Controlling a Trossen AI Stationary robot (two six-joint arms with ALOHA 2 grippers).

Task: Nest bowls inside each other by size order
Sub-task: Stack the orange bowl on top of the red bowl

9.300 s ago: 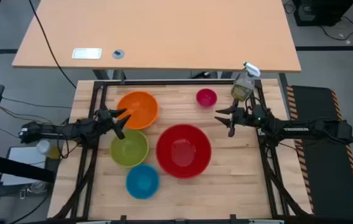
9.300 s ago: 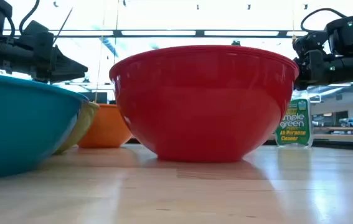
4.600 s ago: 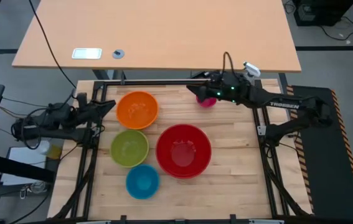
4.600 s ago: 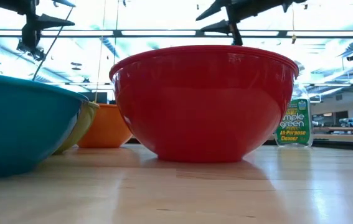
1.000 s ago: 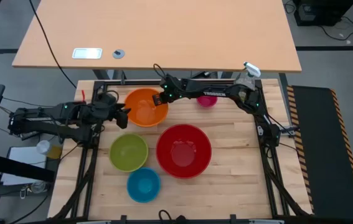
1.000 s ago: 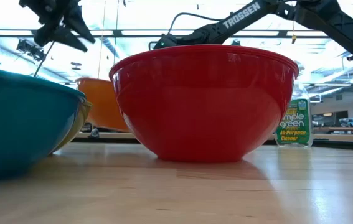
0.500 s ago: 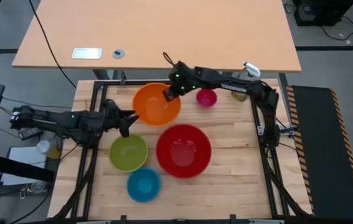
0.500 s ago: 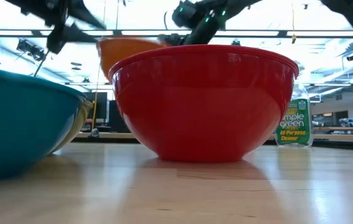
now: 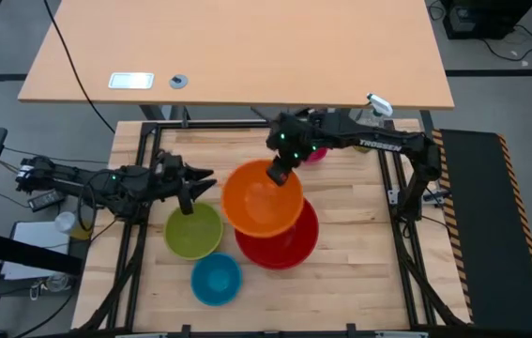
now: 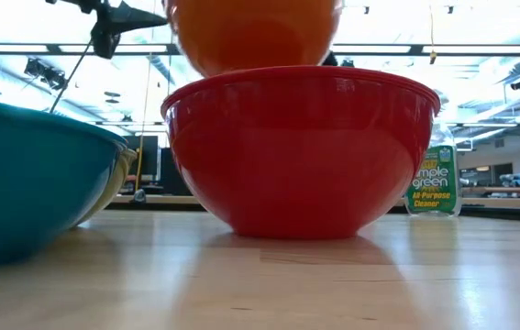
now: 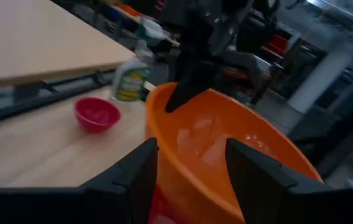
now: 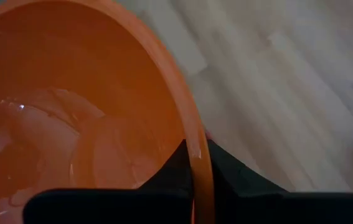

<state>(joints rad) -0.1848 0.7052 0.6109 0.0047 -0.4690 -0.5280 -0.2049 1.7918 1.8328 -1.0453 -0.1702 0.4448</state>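
My right gripper is shut on the orange bowl, which hangs over the red bowl. In the low view the orange bowl has its base about level with the red bowl's rim. The lime green bowl and the blue bowl rest on their bases to the left. The pink bowl stands at the far side, mostly hidden by the right arm in the high view. My left gripper is open, in the air just left of the orange bowl, above the green bowl's far edge. My right gripper pinches the orange bowl's rim on its far side, one finger inside the bowl and one outside. The fingers come slanting down from the far side. The bowl is lifted clear of the table, its opening up and slightly tilted, above the red bowl.
A clear spray bottle with a green label stands at the table's far right corner. Black frame rails run along the table's edges. Bare wood lies to the right of the red bowl.
My right gripper has lifted the orange bowl off the table at the far left and carried it toward the near and right side, to above the red bowl. My left gripper has drifted a little to the right, staying open.
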